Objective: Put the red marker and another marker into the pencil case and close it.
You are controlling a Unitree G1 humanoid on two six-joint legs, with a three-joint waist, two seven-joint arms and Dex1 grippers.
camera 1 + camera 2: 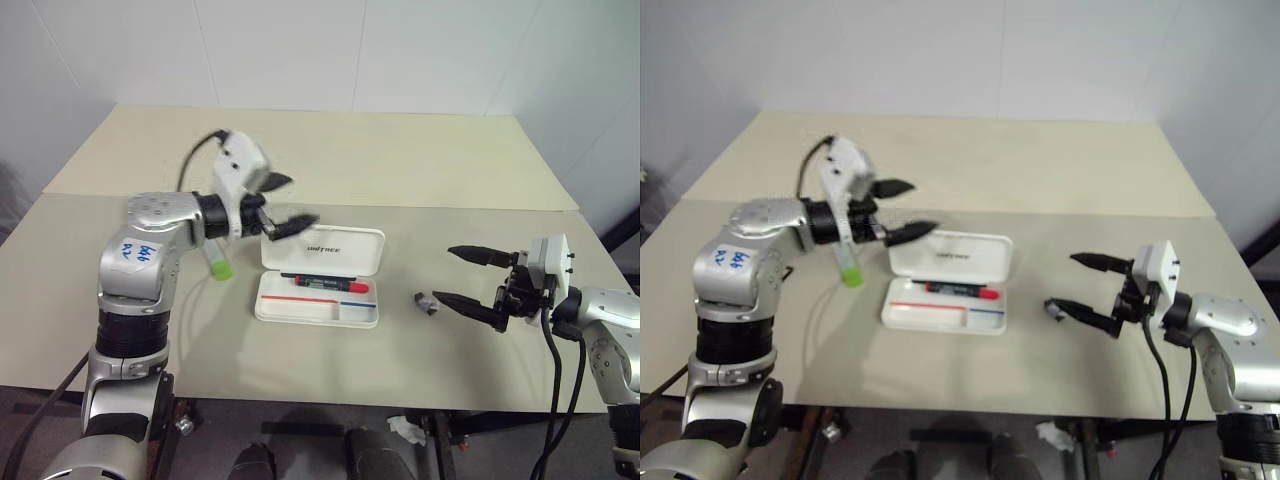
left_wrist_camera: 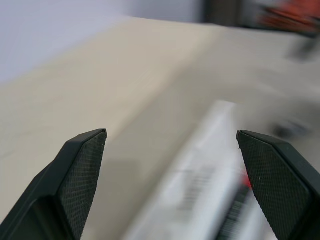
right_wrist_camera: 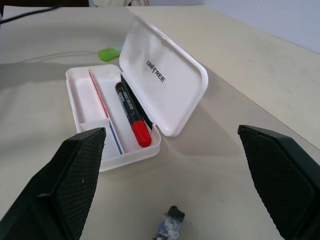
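The white pencil case (image 1: pixel 316 316) lies open in the middle of the table, its lid (image 3: pixel 170 85) standing up at the back. Inside it rests the red marker (image 1: pixel 328 284), black barrel with a red cap (image 3: pixel 140 134). A lime-green marker (image 1: pixel 219 265) lies on the table just left of the case. My left gripper (image 1: pixel 300 200) hovers open and empty above the lid's left corner, pointing right. Off to the right of the case, my right gripper (image 1: pixel 445 273) is held level, open and empty, pointing at the case.
A small dark bit (image 1: pixel 427 303) lies on the table between the case and my right gripper. A second tan table (image 1: pixel 320 150) adjoins at the back. A white wall rises behind it. A black cable (image 1: pixel 556 380) hangs from my right wrist.
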